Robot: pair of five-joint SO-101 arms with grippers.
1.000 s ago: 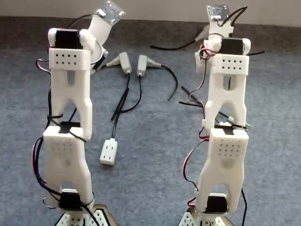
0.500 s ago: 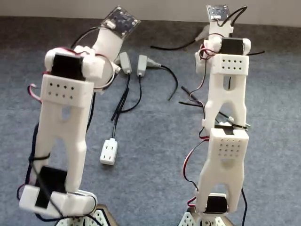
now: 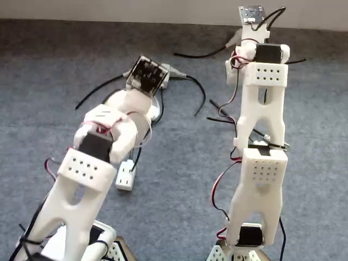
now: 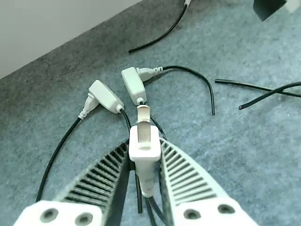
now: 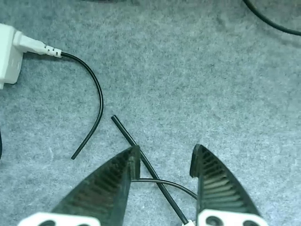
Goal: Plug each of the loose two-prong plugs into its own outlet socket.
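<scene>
Our left end effector (image 4: 145, 148) grips the plug (image 4: 144, 135), prongs aimed at the socket (image 4: 133, 84) at upper centre of the left wrist frame. We should line the prongs up with its slots, then push straight. The right end effector (image 5: 164, 157) stands open.

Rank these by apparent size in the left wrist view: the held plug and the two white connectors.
1. The held plug: looks largest, though it is nearest the camera.
2. The white connector with the curled cable and the other connector: alike, unranked.
</scene>
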